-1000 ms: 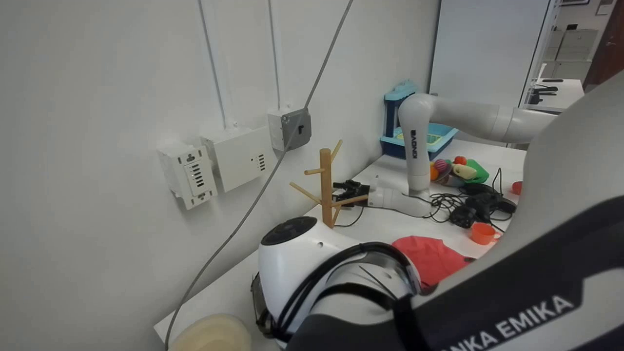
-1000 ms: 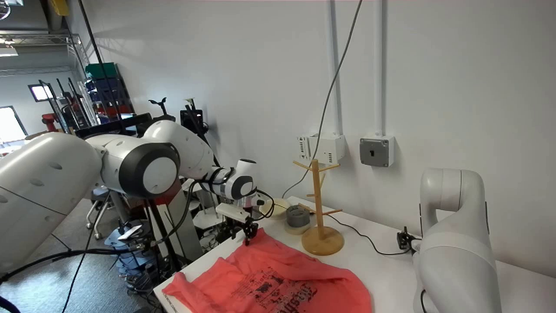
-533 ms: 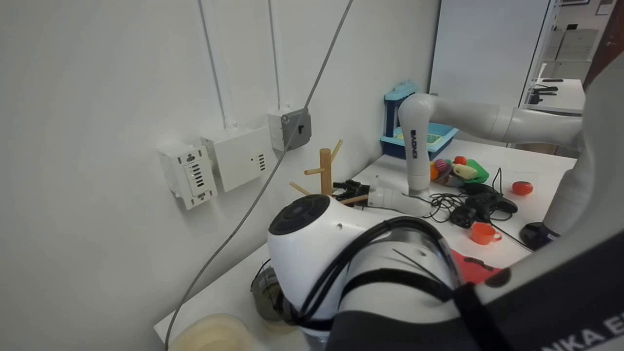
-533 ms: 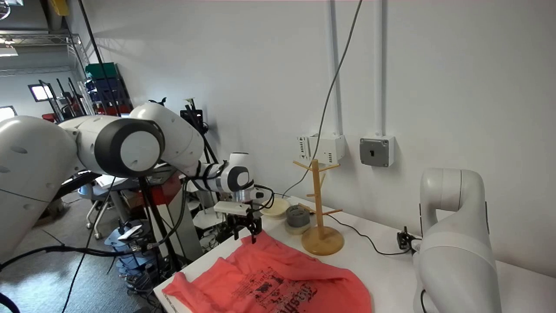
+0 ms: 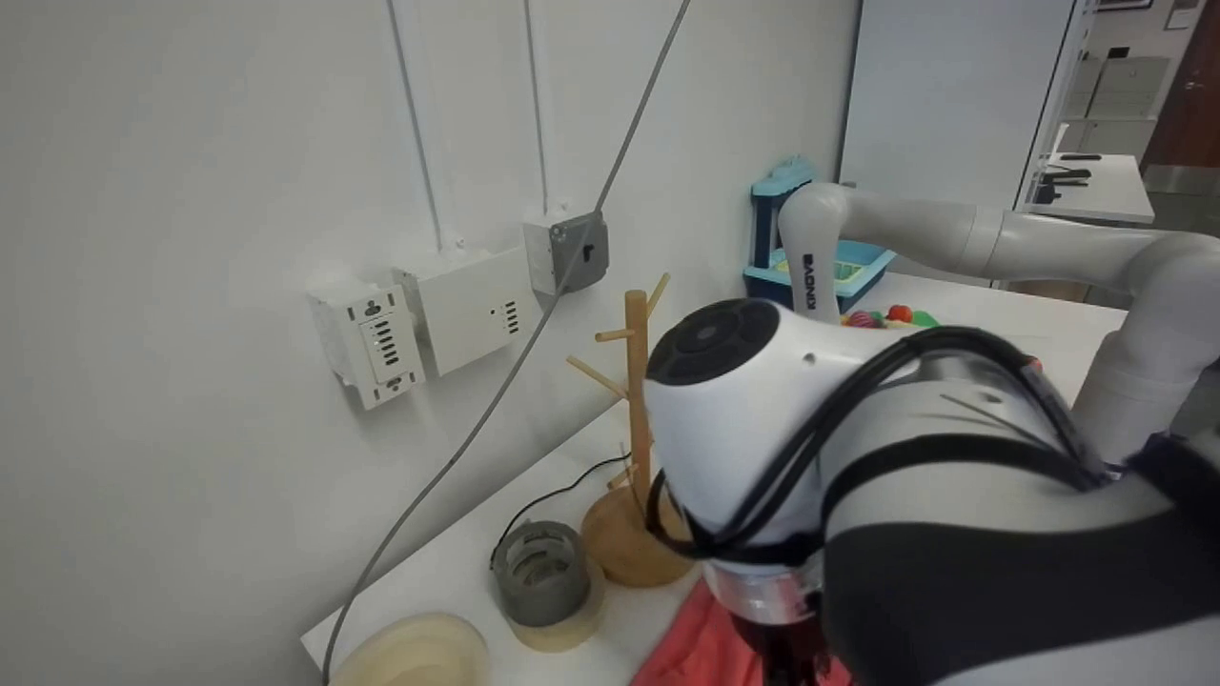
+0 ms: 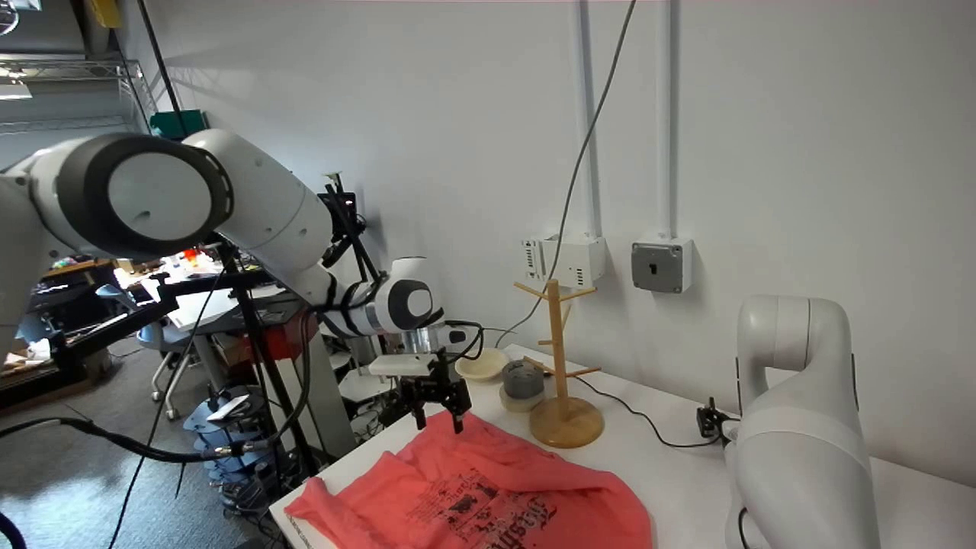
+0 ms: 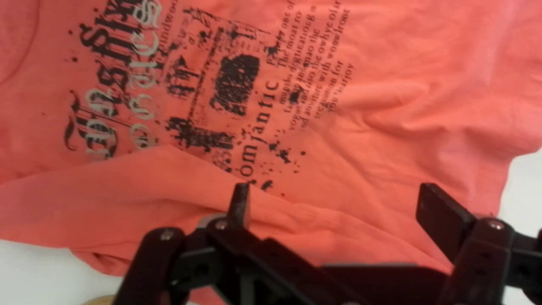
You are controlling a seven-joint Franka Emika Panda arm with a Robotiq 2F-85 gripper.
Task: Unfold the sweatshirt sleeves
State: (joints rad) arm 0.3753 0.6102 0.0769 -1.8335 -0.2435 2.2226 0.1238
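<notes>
Above the sweatshirt (image 6: 473, 488) on the desk (image 6: 679, 480), our gripper (image 7: 335, 201) is spread, empty. One sleeve (image 7: 139, 184) looks folded over the print (image 7: 228, 91); if we pinch both layers, the body (image 7: 385, 97) likely drags too.

I make the sweatshirt (image 7: 381, 93) coral-red from over here, with black and pale-grey lettering (image 7: 114, 80), my gripper (image 7: 336, 203) black, my arm (image 6: 274, 206) white with dark-grey bands (image 6: 81, 200), mug tree (image 6: 560, 366) tan, table (image 6: 686, 488) white, bowl (image 6: 480, 372) cream.
</notes>
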